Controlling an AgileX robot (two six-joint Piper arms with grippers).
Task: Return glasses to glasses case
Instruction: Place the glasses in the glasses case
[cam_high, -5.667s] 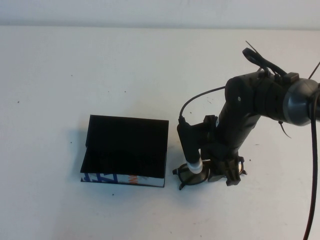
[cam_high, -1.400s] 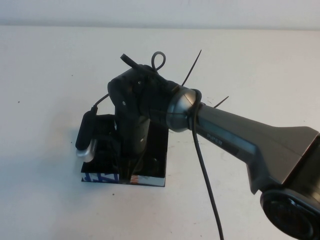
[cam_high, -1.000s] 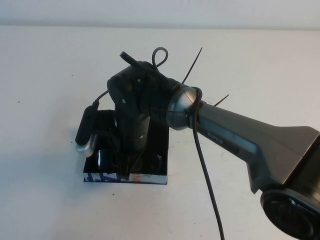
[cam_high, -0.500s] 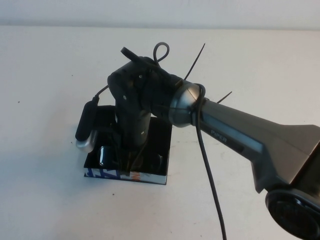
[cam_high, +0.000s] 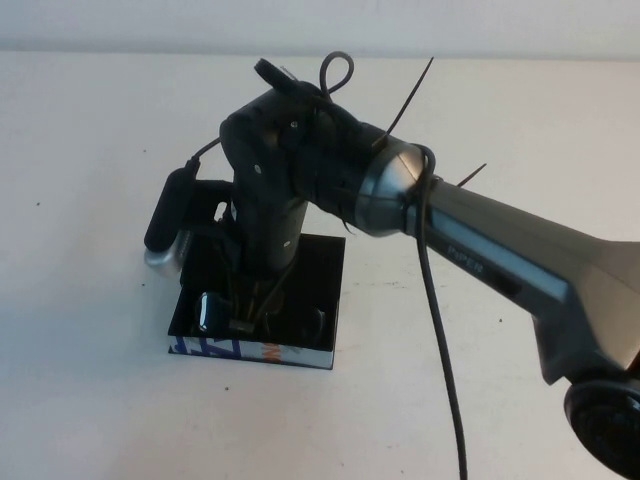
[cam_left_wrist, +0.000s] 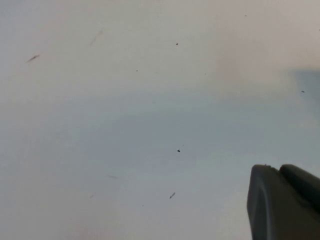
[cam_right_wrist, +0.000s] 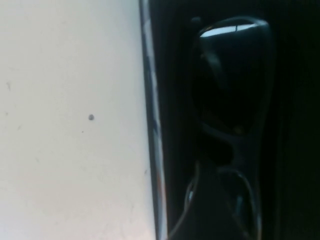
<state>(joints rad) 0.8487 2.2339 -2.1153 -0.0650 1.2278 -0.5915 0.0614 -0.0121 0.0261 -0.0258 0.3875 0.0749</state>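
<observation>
Right arm reached in from the robot's right side across the white tabletop (cam_high: 90, 120), wrist bent down over the glasses case (cam_high: 310, 345). The right pincer (cam_high: 250, 312) hung over the middle of the open case, pointing down into it; its fingers stood spread apart, holding nothing.

The glasses case sat on the tabletop toward the robot's left of centre, black inside, with the blue, white and orange pattern showing along its near side wall. Its flap lid was mostly hidden behind the arm; position could not be told.

The glasses (cam_high: 212, 310) lay inside the case, along its near part. In the high view one lens showed to the left of the pincer, catching a glint, and part of the frame showed to the pincer's right. In the right wrist view the glasses (cam_right_wrist: 232, 100) lay flat on the black floor of the case, both rims and the bridge visible, running alongside the case wall (cam_right_wrist: 152, 140), with bare tabletop beyond that wall. The pincer did not appear to touch the frame.

Left pincer (cam_left_wrist: 285, 202): only a dark edge showed in the left wrist view, above bare tabletop. It was closed, holding nothing.
</observation>
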